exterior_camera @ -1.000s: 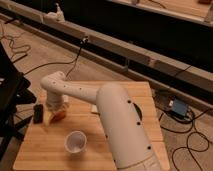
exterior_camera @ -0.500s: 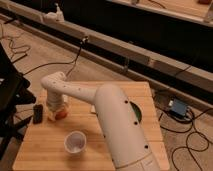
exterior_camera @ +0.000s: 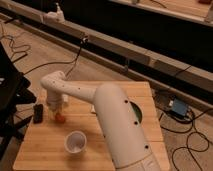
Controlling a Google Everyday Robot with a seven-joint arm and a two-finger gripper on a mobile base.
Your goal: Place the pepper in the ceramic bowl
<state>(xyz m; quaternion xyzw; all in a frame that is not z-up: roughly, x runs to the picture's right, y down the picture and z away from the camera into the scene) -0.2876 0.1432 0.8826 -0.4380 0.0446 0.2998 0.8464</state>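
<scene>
Orange pepper (exterior_camera: 60,118) at the tool (exterior_camera: 55,110), apart from green ceramic bowl (exterior_camera: 136,114).

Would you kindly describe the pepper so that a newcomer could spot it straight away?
On the wooden table, look at the picture's left end, where the gripper stands shut on the pepper. It is small and orange-red, unlike the black block beside it and the white cup.

The arm (exterior_camera: 117,127), cut off at the bottom edge, hides most of the ceramic bowl (exterior_camera: 136,114); only a dark sliver shows. The closed pincer (exterior_camera: 56,111), low at the worktop's (exterior_camera: 45,150) left, blurs into the pepper (exterior_camera: 60,118), perhaps touching it.
</scene>
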